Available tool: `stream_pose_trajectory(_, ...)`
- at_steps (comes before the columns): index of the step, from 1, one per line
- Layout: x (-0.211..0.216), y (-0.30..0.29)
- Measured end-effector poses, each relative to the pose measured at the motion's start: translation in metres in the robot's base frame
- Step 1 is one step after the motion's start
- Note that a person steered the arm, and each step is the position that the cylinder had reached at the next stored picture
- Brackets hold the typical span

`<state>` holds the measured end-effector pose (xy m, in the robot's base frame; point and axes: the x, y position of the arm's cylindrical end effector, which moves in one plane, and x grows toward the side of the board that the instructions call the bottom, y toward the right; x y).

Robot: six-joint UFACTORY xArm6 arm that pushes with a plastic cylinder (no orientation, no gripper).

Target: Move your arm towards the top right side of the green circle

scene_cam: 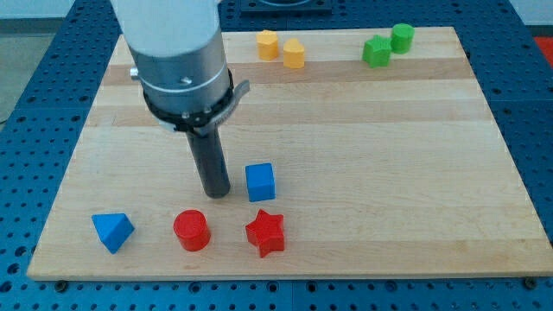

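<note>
The light wooden board (pixel 346 130) serves as the reference throughout. The arm ends in a plain dark rod; there are no jaws to spread or close, and the tip (pixel 216 193) rests on the board at its lower left-centre, holding nothing. It stands just beside the blue plastic cube (pixel 260 182), on that cube's left, with what looks like a narrow gap between them, though contact cannot be ruled out from this angle.

The task's object, the green plastic cylinder (the "circle") (pixel 402 37), sits at the board's top edge, toward the right corner. Just to its lower left, touching or nearly so, is a green plastic block of irregular, star-like outline (pixel 376 52).

Also at the top edge, nearer centre, stand two yellow plastic blocks, seemingly faceted prisms (pixel 268 43) (pixel 295 53). Along the bottom edge are a blue plastic wedge-shaped block (pixel 112 231), a red plastic cylinder (pixel 191 230) and a red plastic star (pixel 265 232).

Assessment: the approach is essentially undone. The tip is well apart from the green cylinder, roughly half a diagonal of the board away. Remaining work: travel up and rightward, passing the blue cube, and stop at the cylinder's upper right, where little board remains before the edge.
</note>
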<state>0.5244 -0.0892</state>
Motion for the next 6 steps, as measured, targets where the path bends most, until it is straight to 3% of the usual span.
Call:
stream_pose_trajectory(2,-0.014,0.074)
stream_pose_trajectory(4,-0.08,0.043)
stream_pose_trajectory(5,-0.086,0.172)
stream_pose_trajectory(6,-0.127,0.285)
